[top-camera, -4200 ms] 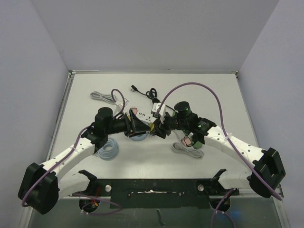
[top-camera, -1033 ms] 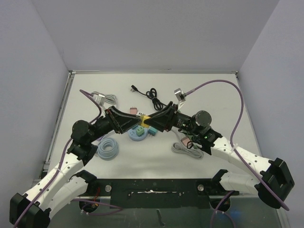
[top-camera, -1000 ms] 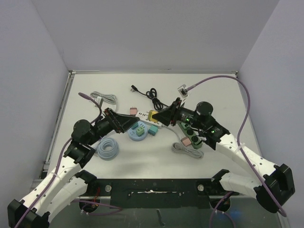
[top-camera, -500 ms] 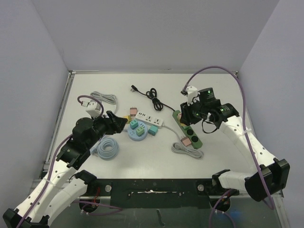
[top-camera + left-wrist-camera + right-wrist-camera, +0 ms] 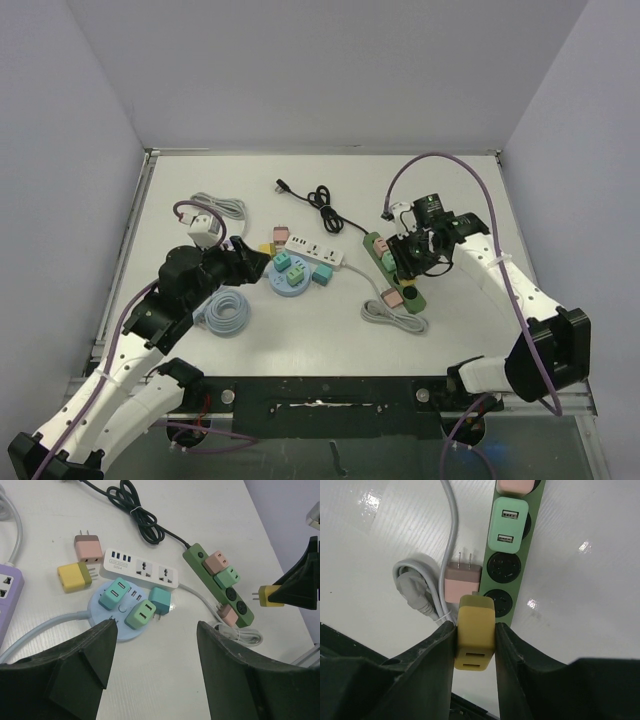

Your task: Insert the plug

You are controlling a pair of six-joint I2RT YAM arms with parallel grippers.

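Where the smooth, glossy white tabletop (image 5: 300, 335) spreads before your arms, a long green plastic power strip (image 5: 196, 562) lies at an angle. It carries a pink cube adapter (image 5: 219, 561) and a mint one with two USB slots (image 5: 506, 525); its next two round black sockets hold nothing. Left of it, a pale-blue round disc hub (image 5: 97, 615) bears teal and green cubes. Your left claw (image 5: 156, 645) gapes wide, holding nothing. Your right claw (image 5: 475, 630) is clamped on the boxy yellow plastic plug (image 5: 475, 647), poised over the strip's end socket. Whether the plug touches the socket you cannot tell.
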